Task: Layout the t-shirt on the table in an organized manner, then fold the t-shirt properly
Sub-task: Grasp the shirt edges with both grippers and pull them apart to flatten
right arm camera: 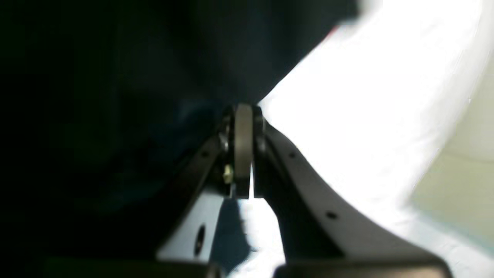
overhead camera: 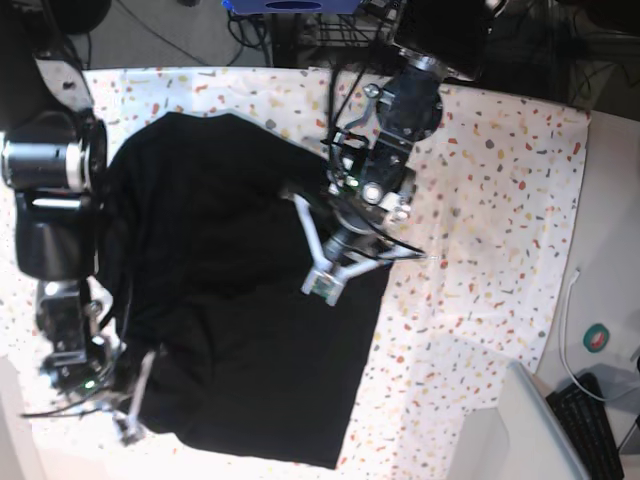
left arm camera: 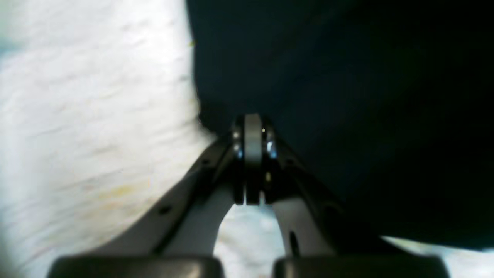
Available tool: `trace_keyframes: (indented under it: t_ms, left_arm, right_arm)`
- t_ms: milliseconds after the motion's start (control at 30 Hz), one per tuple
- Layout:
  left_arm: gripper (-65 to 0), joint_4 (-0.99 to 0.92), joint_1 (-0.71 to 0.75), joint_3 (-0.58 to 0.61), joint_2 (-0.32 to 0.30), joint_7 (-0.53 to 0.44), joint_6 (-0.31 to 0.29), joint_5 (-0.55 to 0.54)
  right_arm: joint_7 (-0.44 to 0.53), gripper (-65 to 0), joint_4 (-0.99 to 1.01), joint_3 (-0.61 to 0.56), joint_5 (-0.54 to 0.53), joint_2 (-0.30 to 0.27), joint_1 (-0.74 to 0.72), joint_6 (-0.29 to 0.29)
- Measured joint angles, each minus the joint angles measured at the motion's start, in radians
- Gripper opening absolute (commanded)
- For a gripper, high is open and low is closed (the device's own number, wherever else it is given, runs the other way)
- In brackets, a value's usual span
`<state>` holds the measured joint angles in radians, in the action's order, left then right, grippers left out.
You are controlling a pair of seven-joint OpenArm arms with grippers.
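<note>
The black t-shirt lies spread over the left half of the flecked white table. My left gripper hangs over the shirt's right part. In the left wrist view this gripper is shut, with the edge of the t-shirt drawn to a point at its tips and the table blurred to the left. My right gripper sits at the shirt's lower left corner. Up close it is shut on the edge of the t-shirt, beside the bright table.
A plain grey side surface runs along the right, with a roll of tape, a white cable and a keyboard. A pale box corner stands at the lower right. The right arm's body looms at the left edge.
</note>
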<state>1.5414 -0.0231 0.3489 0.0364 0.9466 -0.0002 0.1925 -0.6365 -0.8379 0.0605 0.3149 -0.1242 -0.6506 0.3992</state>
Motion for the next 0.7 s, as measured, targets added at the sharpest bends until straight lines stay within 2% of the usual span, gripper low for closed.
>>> trace_keyframes:
  t_ms: [33,67,133,200,333,400,467,533,567,700]
  left_arm:
    - [-65.0,-0.008,0.011,0.007,-0.008,-0.001,-0.027,-0.035]
    - [-65.0,0.000,0.034,-0.001,-0.027,-0.004,-0.029,-0.061]
    - [-65.0,0.044,0.085,-0.043,-0.060,-0.032,0.005,0.002]
    - [-65.0,0.043,0.096,-0.067,-0.076,-0.065,0.002,0.005]
    - [-65.0,-0.027,0.021,-0.091,-0.069,-0.068,-0.003,-0.010]
    - [-65.0,-0.075,-0.018,-0.094,-0.061,-0.099,-0.003,-0.011]
    - [-65.0,-0.100,-0.037,-0.097,-0.065,-0.092,-0.006,-0.018]
    - [-65.0,-0.014,0.025,-0.100,-0.086,-0.103,-0.006,-0.017]
    - [-65.0,0.009,0.052,-0.100,-0.096,-0.097,-0.005,-0.014]
    - [-65.0,0.042,0.080,-0.103,-0.119,-0.100,-0.002,-0.036]
  right_arm:
    - [-0.015,-65.0,-0.023,0.007,0.012,-0.009,0.003,-0.016]
    - [-0.051,-65.0,-0.062,0.021,0.033,-0.012,0.026,-0.029]
    - [-0.087,-65.0,-0.179,0.020,0.015,-0.016,0.117,-0.025]
    - [-0.091,-65.0,-0.227,0.012,0.010,-0.009,0.183,-0.015]
    - [-0.040,-65.0,-0.163,-0.004,0.005,0.031,0.113,-0.010]
    - [0.001,-65.0,-0.129,0.000,0.004,0.020,0.062,-0.010]
    - [-0.037,-65.0,-0.142,-0.013,0.038,0.023,0.064,-0.038]
    - [-0.154,-65.0,-0.272,-0.026,0.018,0.035,0.157,-0.023]
    - [-0.181,-65.0,-0.329,-0.033,0.000,0.043,0.209,-0.010]
    - [-0.179,-65.0,-0.550,-0.031,0.007,0.057,0.348,-0.009]
